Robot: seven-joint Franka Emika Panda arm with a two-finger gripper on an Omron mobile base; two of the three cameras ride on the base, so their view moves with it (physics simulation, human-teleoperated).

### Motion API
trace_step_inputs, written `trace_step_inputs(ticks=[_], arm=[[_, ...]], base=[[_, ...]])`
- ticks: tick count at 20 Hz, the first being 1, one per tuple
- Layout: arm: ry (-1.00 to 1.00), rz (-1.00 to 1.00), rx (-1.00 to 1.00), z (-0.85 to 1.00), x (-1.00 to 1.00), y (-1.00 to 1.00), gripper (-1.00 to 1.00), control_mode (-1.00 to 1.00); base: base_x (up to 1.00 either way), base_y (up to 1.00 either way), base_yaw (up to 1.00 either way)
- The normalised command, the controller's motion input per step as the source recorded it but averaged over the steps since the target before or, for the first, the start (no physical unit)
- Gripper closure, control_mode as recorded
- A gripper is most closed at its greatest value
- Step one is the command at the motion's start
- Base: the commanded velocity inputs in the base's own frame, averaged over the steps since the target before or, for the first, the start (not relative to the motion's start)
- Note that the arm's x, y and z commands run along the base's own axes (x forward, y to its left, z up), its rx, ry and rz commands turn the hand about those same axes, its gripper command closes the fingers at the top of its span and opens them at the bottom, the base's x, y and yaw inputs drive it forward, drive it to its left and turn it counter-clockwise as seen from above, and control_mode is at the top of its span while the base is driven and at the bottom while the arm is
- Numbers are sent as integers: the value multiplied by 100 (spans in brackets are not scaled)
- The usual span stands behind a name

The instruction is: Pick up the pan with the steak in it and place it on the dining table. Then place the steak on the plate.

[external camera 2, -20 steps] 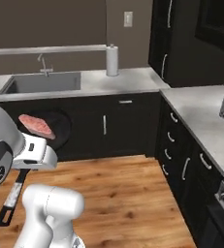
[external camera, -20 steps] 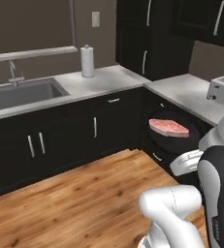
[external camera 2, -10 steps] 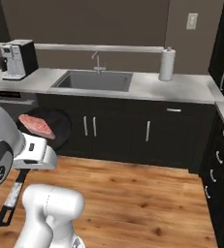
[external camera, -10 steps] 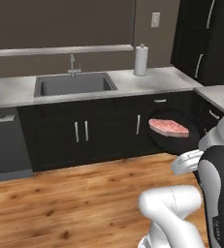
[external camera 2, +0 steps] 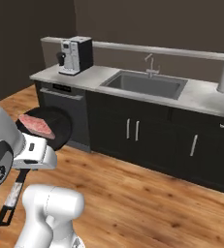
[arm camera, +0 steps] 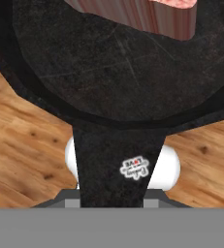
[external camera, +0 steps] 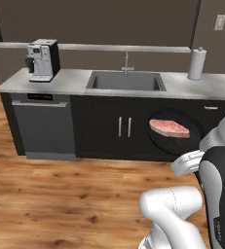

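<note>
The black pan (external camera: 176, 138) hangs in the air in front of the arm, level, with the pink-red steak (external camera: 168, 127) lying flat in it. My gripper (external camera: 188, 162) is shut on the pan's handle just behind the bowl. From the right side, the pan (external camera 2: 55, 130) and steak (external camera 2: 35, 124) sit above the gripper (external camera 2: 32, 158), and the silver-banded handle (external camera 2: 12, 197) sticks out back and down. In the hand view the pan's underside (arm camera: 108, 68) and handle (arm camera: 116, 164) hide the fingertips, and the steak's edge (arm camera: 147, 12) shows at the top. The dining table and the plate are out of view.
Ahead stands a grey counter (external camera: 65, 79) with a sink (external camera: 126, 80), a coffee machine (external camera: 42, 60), a paper towel roll (external camera: 197, 63), a dishwasher (external camera: 46, 127) and black cabinets below. Open wooden floor (external camera 2: 147, 193) lies between me and the counter.
The base has turned left, so the whole scene slid to the right and the coffee machine came into view. The pan and steak stay fixed in the gripper.
</note>
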Motion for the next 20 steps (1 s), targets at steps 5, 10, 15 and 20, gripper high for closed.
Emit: trace_step_inputs(ticks=[5,10,15,20], arm=[[0,0,0,0,0,0,100,100],[0,0,0,0,0,0,100,100],[0,0,0,0,0,0,100,100],[0,0,0,0,0,0,100,100]], base=[[-8,-1,42],[-2,-1,2],[80,-16,0],[100,-21,0]])
